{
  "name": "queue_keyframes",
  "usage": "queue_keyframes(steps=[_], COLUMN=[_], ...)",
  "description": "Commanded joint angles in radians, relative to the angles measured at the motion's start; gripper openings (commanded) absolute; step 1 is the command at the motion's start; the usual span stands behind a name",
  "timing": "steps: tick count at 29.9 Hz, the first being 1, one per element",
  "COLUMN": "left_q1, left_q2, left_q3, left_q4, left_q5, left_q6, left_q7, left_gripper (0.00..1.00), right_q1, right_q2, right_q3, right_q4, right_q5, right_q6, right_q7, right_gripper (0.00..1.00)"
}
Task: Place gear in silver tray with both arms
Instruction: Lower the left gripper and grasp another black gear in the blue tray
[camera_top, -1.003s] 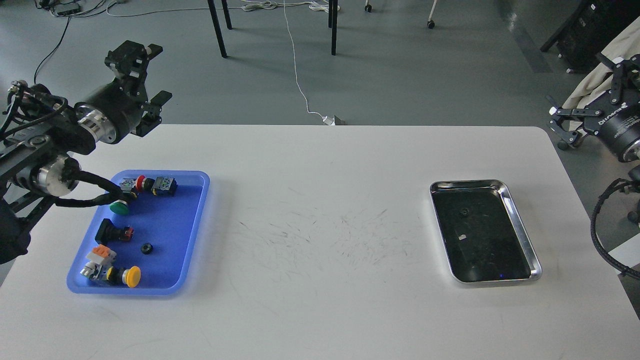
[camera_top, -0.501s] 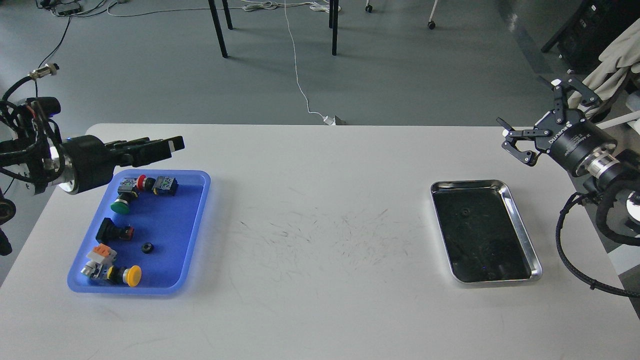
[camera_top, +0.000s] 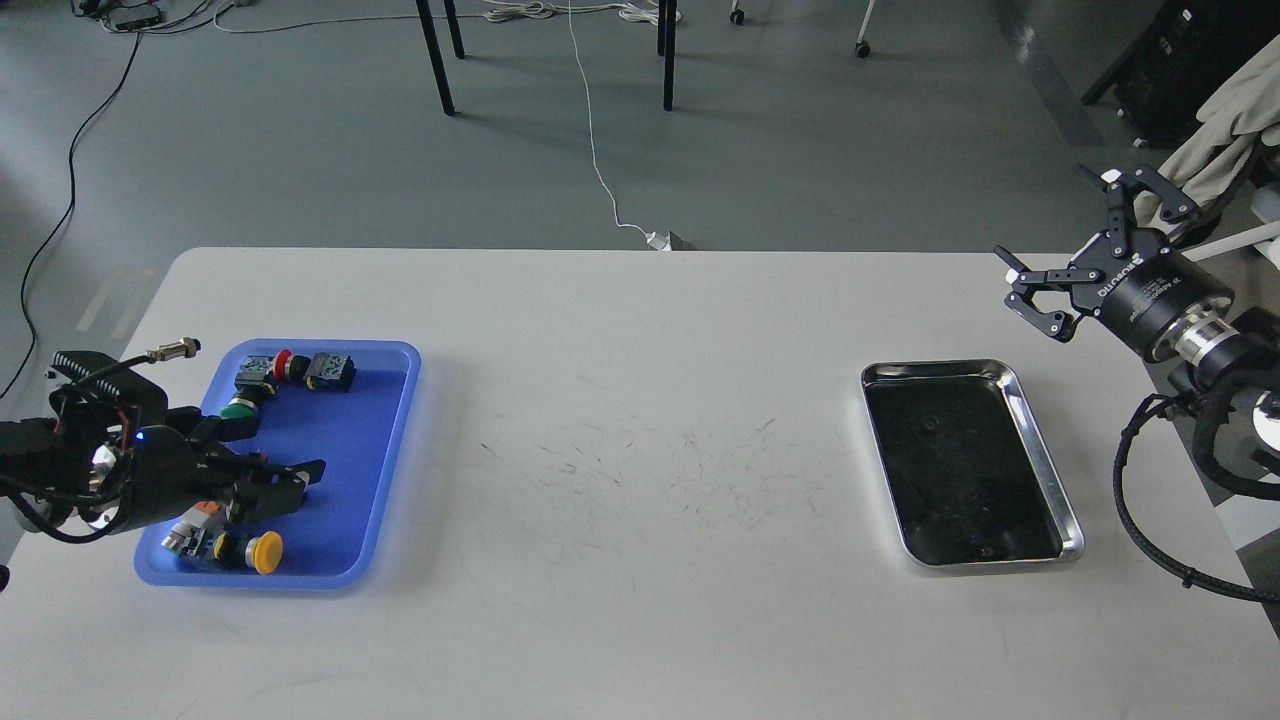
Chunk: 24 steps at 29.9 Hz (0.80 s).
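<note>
Hovering inside blue tray (camera_top: 395, 420) rim, left pincer (camera_top: 290, 485) spread.

The silver tray (camera_top: 1040, 470), shiny with a dark mirror-like bottom, lies flat on the worktop just below the right tool (camera_top: 1075, 255), whose fingers are spread. The gear is hidden under the left tool (camera_top: 285, 480).

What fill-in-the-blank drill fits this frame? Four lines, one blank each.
1. The left gripper is low over the ___ tray.
2. The push button at that tray's near end has a ___ cap.
3. The silver tray lies on the table's ___ side.
4. The right gripper has its fingers ___.

Missing words: blue; yellow; right; open
</note>
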<state>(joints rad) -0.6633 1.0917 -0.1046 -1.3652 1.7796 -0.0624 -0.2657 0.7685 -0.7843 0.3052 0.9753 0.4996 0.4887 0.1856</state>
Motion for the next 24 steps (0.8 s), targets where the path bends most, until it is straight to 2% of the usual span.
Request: queue_keyframes(steps=[1,14,24], left_q1=[0.016,0.039,0.054], left_q2=[-0.006,-0.085,-0.098], left_q3=[0.002,0.000,0.002], left_q4=[0.005,0.074,0.101], left_q5=[0.001,0.001,0.004], left_q6=[0.003,0.006,0.024], left_q7=[0.000,-0.004,-0.004], left_gripper=[0.94,0.91,0.81], right_q1=[0.000,-0.001,-0.001], right_q2=[0.000,-0.004,-0.009], right_q3=[0.002,0.000,0.000], right_q4=[-0.003,-0.010,-0.012], right_q5=[0.000,-0.003,-0.010], right_q6=[0.000,0.000,0.000], right_q7=[0.000,0.002,0.002], right_gripper=[0.96,0.96,0.96])
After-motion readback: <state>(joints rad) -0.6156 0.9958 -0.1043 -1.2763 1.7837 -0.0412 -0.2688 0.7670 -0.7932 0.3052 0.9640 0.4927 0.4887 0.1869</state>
